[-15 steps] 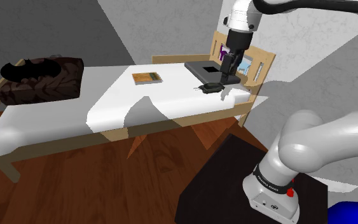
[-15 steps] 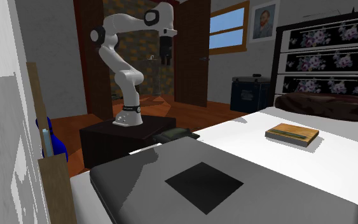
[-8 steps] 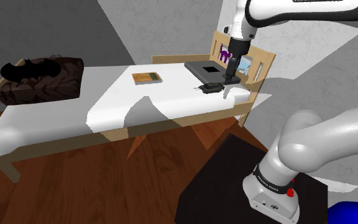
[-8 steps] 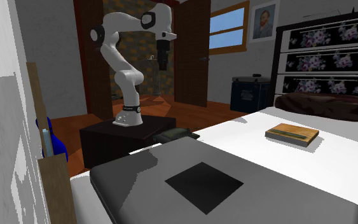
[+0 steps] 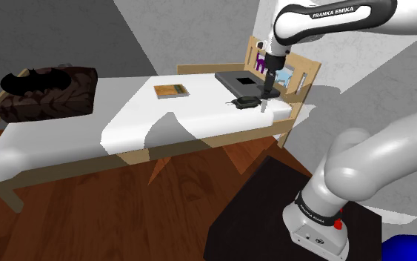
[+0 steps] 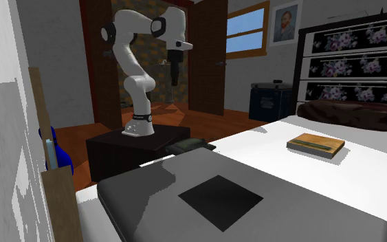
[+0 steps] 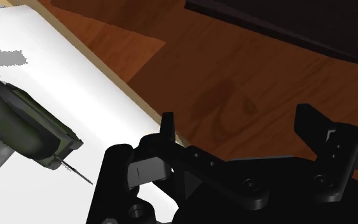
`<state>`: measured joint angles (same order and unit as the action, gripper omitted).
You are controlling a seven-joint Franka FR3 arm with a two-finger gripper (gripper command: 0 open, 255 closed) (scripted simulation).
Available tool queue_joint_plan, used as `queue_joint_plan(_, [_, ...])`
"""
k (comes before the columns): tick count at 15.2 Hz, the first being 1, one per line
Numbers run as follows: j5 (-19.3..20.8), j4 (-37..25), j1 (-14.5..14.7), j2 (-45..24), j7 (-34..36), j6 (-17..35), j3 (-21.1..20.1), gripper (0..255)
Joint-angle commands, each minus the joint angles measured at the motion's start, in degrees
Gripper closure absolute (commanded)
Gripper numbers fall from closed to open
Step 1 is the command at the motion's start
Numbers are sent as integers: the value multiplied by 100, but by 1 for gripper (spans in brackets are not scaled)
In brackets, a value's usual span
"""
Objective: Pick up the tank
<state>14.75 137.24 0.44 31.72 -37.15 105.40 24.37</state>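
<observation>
The tank (image 5: 247, 101) is a small dark green toy lying on the white bed (image 5: 125, 126), close to the edge nearest the stand. It shows low and dark at the mattress edge as the tank (image 6: 188, 145), and as an olive hull with a thin barrel, the tank (image 7: 25, 124). My black gripper (image 5: 267, 90) hangs above the bed's edge, just to the shoulder view's right of the tank and apart from it. The gripper (image 6: 175, 78) points down, well above the toy. Its fingers (image 7: 311, 121) stand apart with only floor between them; the gripper (image 7: 240, 127) is open.
A grey pillow with a black square (image 5: 240, 78) lies by the wooden headboard (image 5: 307, 74), behind the tank. A book (image 5: 171, 90) rests mid-bed and a dark patterned cushion (image 5: 47, 93) at the far end. My black stand (image 5: 273, 200) sits on the wooden floor.
The gripper has come down and shifted toward the bed's edge beside the tank over the last second. The tank has not moved.
</observation>
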Motion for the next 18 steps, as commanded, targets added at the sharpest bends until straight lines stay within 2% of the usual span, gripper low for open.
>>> queue_joint_plan(1, [30, -219, 72, -441, -471, 261, 308, 0])
queue_joint_plan(6, [-170, -783, 270, -1523, -1635, 822, 985, 0])
queue_joint_plan(11, [-851, -1543, 402, -2834, -2983, 1263, 1532, 0])
queue_joint_plan(14, [-1457, -2105, 297, -3705, -3845, 1406, 1661, 0])
queue_joint_plan(18, [-2223, -2991, -118, -4830, -4859, 1420, 1527, 0])
